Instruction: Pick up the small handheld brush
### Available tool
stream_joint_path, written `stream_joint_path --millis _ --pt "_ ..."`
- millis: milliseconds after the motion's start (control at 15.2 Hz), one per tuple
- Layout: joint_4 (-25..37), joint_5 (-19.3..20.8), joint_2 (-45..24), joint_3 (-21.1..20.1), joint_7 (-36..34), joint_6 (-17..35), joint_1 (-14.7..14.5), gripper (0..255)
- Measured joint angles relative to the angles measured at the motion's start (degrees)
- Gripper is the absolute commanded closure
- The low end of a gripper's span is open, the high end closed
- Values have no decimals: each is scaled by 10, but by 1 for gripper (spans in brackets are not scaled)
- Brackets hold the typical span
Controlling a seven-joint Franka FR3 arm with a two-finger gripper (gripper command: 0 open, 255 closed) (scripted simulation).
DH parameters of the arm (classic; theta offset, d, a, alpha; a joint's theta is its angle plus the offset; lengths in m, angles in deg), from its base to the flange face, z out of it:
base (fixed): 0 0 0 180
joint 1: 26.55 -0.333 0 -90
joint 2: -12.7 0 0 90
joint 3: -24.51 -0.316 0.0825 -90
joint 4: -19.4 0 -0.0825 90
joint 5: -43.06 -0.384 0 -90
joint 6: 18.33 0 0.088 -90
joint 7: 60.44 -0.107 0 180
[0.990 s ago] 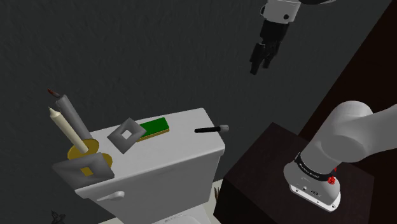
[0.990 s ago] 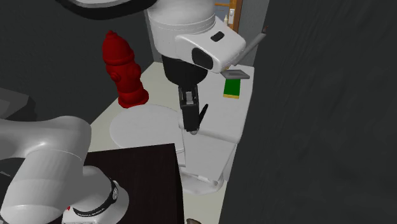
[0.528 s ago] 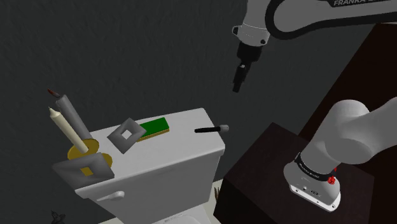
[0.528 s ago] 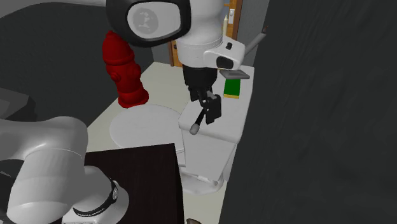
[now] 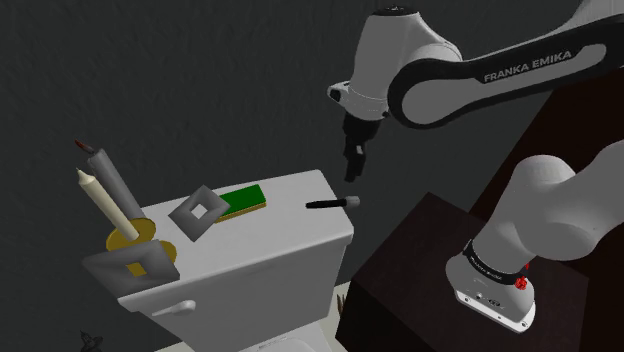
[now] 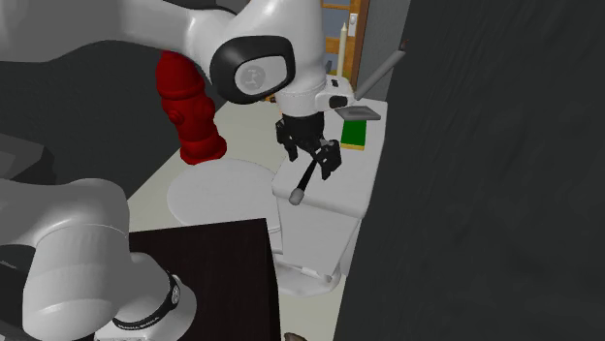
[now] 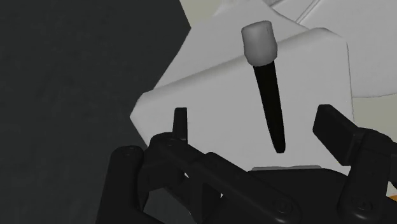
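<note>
End effector [image 5: 352, 173] above brush [image 5: 332, 203]; wrist view shows fingers [image 7: 335, 128] apart.

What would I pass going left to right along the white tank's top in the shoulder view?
candles → square ring → green block → brush

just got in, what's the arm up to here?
The arm is going for the brush, which lies flat on the toilet tank lid near one corner. The pincer hangs above it, open and touching nothing. In the wrist view the brush's black handle lines up between the two fingers. Nothing is gripped yet.
</note>
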Motion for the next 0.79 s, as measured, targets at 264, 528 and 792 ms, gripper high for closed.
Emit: stream_joint_path --millis 264,528,792 --pt "-29 14 -43 -21 55 85 -32 0" --pt "-41 22 -74 -35 69 133 -44 0" --pt "-56 27 -96 -40 64 171 -42 0"
